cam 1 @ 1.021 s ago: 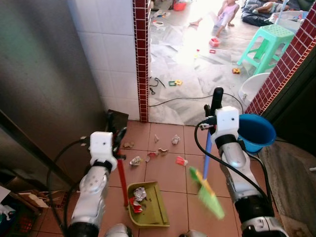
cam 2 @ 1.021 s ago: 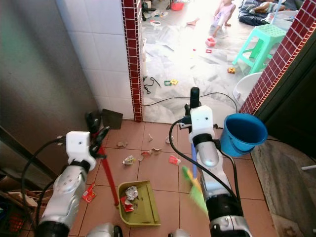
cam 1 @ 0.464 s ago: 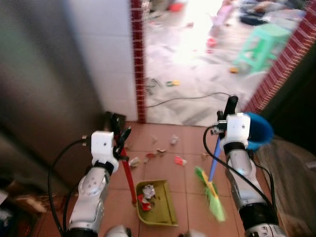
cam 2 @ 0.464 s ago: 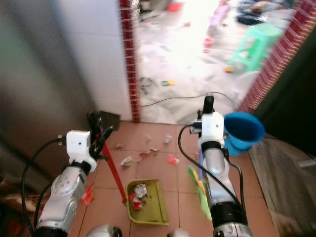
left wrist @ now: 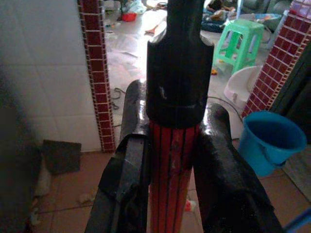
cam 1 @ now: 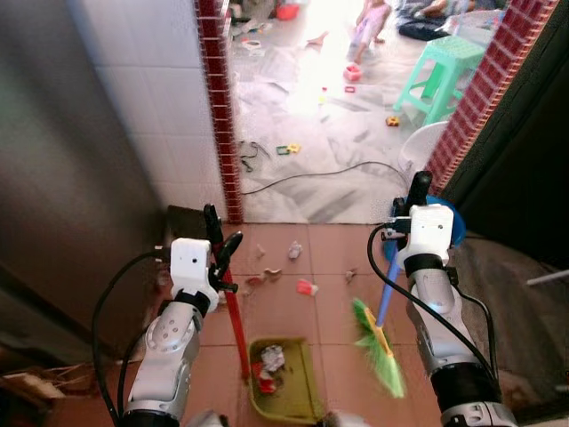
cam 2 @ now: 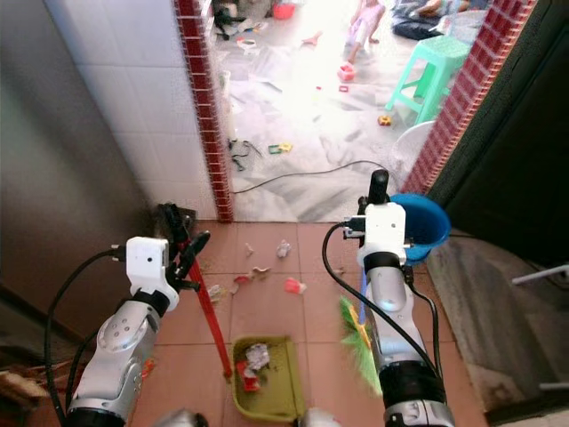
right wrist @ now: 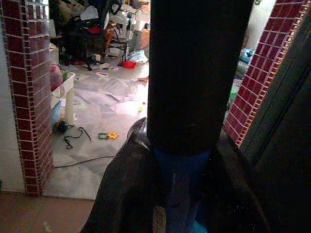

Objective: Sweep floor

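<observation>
Right gripper [cam 1: 411, 197]: jaws clenched on the blue broom handle [cam 1: 386, 286].
Left gripper [cam 1: 219, 237]: jaws clamp the red dustpan handle [cam 1: 236, 321].
Scraps [cam 1: 306, 287]: at 10 o'clock from the green bristles [cam 1: 377, 349], probably nearer the left arm.
Dustpan [cam 1: 286, 390]: at 6 o'clock of scraps.

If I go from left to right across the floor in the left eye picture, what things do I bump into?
Left gripper holding the red dustpan handle → green dustpan with trash in it → red scrap on the tiles → green broom head → right gripper on the blue broom handle → blue bucket.
</observation>
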`<state>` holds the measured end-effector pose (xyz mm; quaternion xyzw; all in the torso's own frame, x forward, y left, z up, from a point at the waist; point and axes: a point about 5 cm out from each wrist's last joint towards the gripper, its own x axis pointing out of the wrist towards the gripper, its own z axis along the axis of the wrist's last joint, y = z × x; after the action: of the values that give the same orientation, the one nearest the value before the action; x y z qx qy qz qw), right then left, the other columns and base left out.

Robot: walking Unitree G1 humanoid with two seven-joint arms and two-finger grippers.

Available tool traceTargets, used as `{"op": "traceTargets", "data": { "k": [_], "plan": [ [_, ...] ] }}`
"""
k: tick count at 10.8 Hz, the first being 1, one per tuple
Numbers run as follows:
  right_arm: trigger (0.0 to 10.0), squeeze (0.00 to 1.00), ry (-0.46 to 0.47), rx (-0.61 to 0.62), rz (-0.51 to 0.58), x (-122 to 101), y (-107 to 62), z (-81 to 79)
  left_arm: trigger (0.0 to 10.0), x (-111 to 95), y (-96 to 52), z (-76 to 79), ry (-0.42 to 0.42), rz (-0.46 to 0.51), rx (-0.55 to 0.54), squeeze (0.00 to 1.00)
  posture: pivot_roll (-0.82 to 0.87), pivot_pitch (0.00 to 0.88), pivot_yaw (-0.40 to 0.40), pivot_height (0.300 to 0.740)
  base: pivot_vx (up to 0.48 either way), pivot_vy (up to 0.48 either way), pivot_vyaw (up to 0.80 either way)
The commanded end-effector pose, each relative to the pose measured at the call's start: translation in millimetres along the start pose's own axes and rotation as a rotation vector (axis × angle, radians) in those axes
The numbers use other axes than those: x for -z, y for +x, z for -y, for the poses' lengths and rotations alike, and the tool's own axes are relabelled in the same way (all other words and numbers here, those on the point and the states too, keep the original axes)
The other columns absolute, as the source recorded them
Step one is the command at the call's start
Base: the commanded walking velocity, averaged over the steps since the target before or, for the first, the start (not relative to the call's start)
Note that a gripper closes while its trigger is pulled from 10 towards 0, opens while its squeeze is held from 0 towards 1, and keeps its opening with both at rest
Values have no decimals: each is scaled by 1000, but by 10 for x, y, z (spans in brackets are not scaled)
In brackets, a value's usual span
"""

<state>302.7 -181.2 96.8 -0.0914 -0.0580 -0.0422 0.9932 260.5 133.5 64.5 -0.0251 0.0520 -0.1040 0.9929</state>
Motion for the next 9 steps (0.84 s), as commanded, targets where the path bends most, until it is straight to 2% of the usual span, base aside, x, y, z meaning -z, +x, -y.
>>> {"op": "traceTargets", "data": {
  "k": [1,9],
  "plan": [
    [10000,0,-14,8,11,-17,13,51,10000,-108,48,39,-1,47,20,0,-16,0,9,740,0,-360,0],
    [10000,0,-21,2,27,-67,78,57,10000,-105,87,55,1,44,28,0,-31,0,6,740,0,-357,0]
  ]
}}
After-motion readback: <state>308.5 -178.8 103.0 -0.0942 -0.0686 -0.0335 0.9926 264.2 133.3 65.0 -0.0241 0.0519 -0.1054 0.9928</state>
